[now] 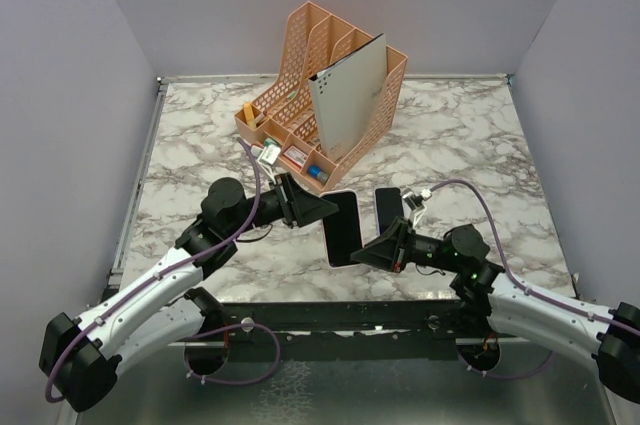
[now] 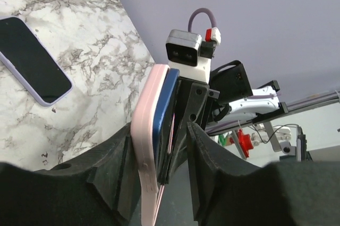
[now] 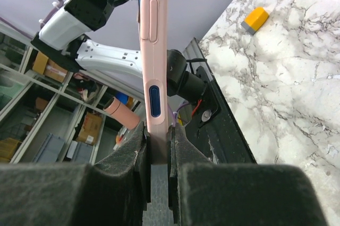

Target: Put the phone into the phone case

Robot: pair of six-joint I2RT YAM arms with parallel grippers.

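Note:
The pink phone case [image 1: 343, 228] is held roughly flat above the marble between both grippers, dark face up in the top view. In the left wrist view a blue phone [image 2: 162, 114] sits against the inner side of the case [image 2: 144, 125]. My left gripper [image 2: 161, 133] is open around them: one finger touches the case, and the other stands apart with a gap. My right gripper [image 3: 158, 130] is shut on the lower end of the case [image 3: 154, 50], its pads pressed on both faces. From above, the left gripper [image 1: 322, 211] and the right gripper [image 1: 368, 251] face each other.
A second dark-screened phone [image 1: 388, 209] with a lilac rim [image 2: 34, 61] lies flat on the marble table [image 1: 480, 145] just right of the case. An orange mesh file organiser [image 1: 290, 75] with a grey folder [image 1: 350, 95] stands behind. A small orange block [image 3: 255, 18] lies near it.

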